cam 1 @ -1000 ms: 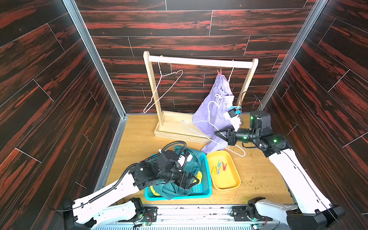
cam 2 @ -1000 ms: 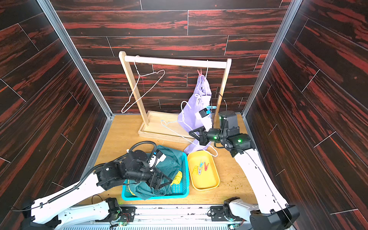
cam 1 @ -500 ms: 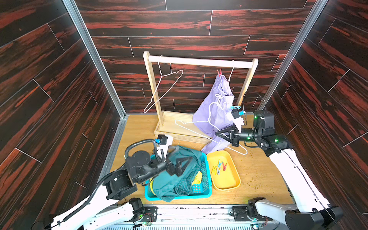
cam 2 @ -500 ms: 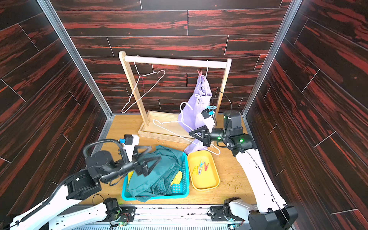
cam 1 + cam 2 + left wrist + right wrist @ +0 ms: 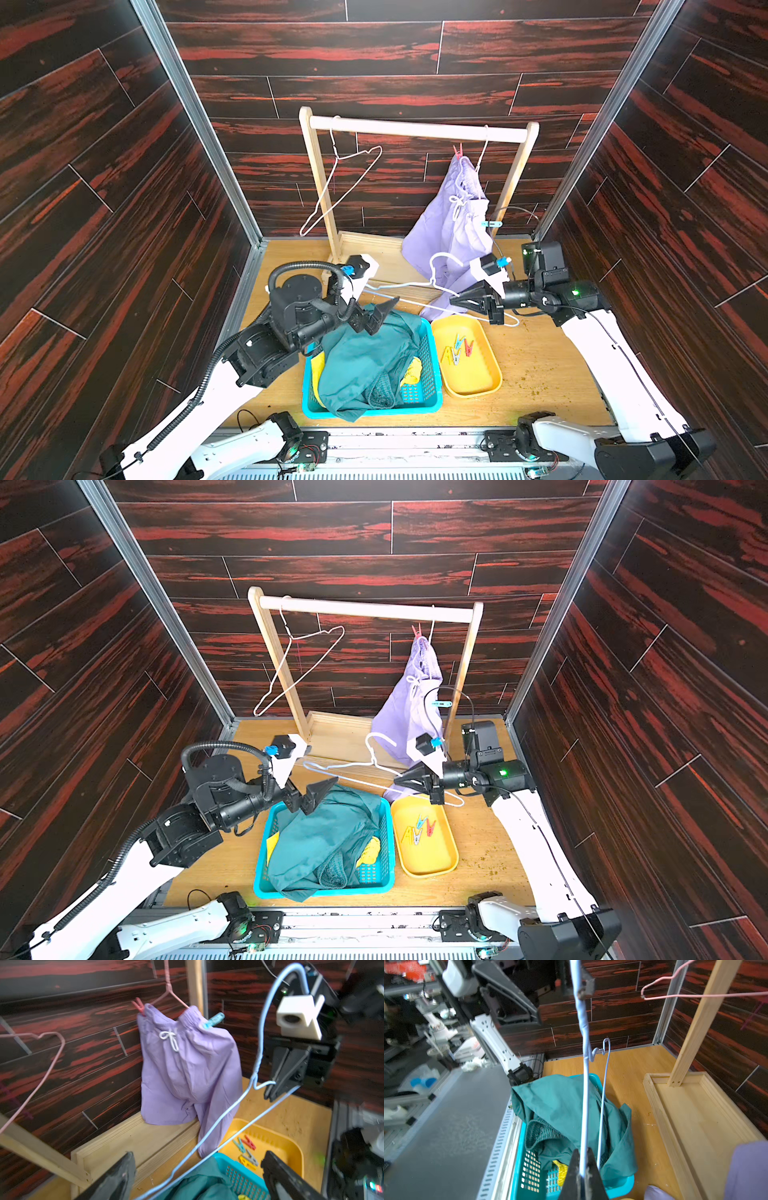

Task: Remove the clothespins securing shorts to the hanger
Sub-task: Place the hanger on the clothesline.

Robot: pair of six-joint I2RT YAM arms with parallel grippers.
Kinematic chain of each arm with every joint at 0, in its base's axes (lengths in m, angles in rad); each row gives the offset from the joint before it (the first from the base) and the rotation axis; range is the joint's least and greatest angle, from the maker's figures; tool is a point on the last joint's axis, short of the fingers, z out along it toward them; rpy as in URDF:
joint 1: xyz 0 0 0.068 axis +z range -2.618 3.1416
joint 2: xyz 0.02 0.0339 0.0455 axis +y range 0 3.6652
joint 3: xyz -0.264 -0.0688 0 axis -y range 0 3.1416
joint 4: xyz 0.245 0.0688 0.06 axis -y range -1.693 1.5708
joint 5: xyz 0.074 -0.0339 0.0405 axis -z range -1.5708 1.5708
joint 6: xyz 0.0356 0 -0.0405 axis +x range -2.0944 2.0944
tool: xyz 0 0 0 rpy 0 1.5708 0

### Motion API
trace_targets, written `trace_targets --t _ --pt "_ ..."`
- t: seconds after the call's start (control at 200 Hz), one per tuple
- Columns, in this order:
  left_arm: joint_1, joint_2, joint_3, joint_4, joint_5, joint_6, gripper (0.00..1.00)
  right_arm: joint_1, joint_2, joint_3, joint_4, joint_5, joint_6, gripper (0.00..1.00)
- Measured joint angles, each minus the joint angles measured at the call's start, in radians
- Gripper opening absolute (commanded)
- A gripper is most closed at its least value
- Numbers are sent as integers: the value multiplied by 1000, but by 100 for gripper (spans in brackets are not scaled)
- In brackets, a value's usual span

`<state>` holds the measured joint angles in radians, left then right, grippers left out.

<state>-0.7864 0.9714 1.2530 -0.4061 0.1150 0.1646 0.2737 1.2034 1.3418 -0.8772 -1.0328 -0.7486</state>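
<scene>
Now, nearest you, the teal basket (image 5: 432, 374) holds the dark teal shorts (image 5: 365, 357) heaped over the yellow shorts (image 5: 411, 370), with no peg showing on either. Just right of it, four loose clothespins (image 5: 457, 351) lie in the yellow tray (image 5: 478, 382). Your left gripper (image 5: 380, 316) hangs over the basket's far-left corner with its jaws spread wide and nothing between them. Your right gripper (image 5: 465, 298), above the tray's far end, is clamped tight on the wire of a bare light blue hanger (image 5: 585, 1088) that reaches left over the basket.

The work left is farther back. The lavender shorts (image 5: 449, 232) hang at the right end of the wooden rack (image 5: 415, 129) on a pink wire hanger (image 5: 176, 998), pinned by two pegs. I'd expect both to be light, stiff plastic with a firm spring, so take each by its splayed handle ends and squeeze across them — pinching near the jaws would only tighten the bite. The cloth looks soft and limp and will likely slump once one peg lets go, and the thin hanger may swing under a push.

The light blue clothespin (image 5: 491, 224) lies about level, jaws on the low end of the waistband, handles pointing right toward the rack's right post. The red-pink clothespin (image 5: 457, 151) stands nearly upright just under the rail — handles up, jaws down on the waistband's high end.
</scene>
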Motion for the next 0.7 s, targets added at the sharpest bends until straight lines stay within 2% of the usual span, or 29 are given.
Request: trace_targets --t 0.215,0.431,0.561,0.696 --pt "0 24 -25 -96 124 162 97 0 0 0 -128 -1 -204 0" --pt "0 24 -60 -106 180 232 96 -1 0 10 -244 -10 -378 0" --pt "0 44 -58 -115 193 266 92 -1 0 19 -297 -21 -455 0" --pt "0 90 -51 -161 206 302 79 -1 0 25 -322 -23 -496 0"
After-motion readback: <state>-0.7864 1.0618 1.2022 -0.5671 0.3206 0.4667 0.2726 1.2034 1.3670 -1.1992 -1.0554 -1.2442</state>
